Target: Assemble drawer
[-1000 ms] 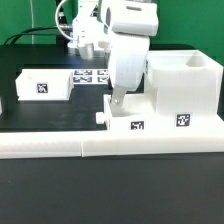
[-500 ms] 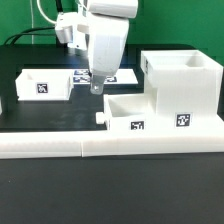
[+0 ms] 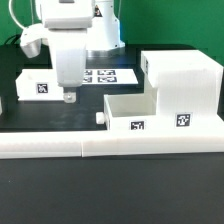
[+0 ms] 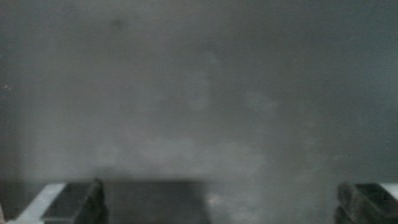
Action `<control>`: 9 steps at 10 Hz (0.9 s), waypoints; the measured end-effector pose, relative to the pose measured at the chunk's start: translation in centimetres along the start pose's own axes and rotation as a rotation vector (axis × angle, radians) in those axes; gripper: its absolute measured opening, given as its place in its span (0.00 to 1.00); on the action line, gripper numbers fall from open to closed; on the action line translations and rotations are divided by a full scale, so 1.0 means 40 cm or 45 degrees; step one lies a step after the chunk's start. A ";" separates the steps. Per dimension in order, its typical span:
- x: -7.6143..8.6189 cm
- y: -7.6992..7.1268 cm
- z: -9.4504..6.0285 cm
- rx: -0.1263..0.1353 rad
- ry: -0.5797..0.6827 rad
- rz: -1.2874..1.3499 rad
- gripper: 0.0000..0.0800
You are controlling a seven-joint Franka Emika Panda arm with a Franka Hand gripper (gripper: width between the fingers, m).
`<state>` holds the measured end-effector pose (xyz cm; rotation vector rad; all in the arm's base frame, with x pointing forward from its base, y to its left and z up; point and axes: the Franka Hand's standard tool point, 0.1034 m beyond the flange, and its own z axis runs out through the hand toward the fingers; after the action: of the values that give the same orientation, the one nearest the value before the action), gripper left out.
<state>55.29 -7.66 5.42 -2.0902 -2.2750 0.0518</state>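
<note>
The large hollow box shell (image 3: 185, 85) stands on the exterior view's right. One knobbed tray (image 3: 128, 112) sits against its left side, its knob (image 3: 99, 119) pointing left. The second tray (image 3: 44, 83) lies on the exterior view's left. My gripper (image 3: 68, 97) hangs by the right end of that second tray, low over the black table. In the wrist view my gripper (image 4: 217, 205) is open, its fingers (image 4: 63, 203) are wide apart, and only blurred dark table shows between them. It holds nothing.
The marker board (image 3: 105, 74) lies flat behind my arm. A long low white wall strip (image 3: 110, 146) runs along the table's front. A small white edge (image 3: 2, 105) shows at the far left.
My arm has moved from the tray beside the shell toward the exterior view's left. It has ended by the second tray. The trays and shell have not moved.
</note>
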 end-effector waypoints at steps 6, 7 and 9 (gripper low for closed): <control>0.038 0.025 0.056 0.054 0.175 -0.035 0.81; 0.051 0.034 0.064 0.057 0.180 -0.010 0.81; 0.089 0.040 0.073 0.070 0.184 0.050 0.81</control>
<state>56.38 -3.95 2.47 -2.0401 -2.1264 -0.0336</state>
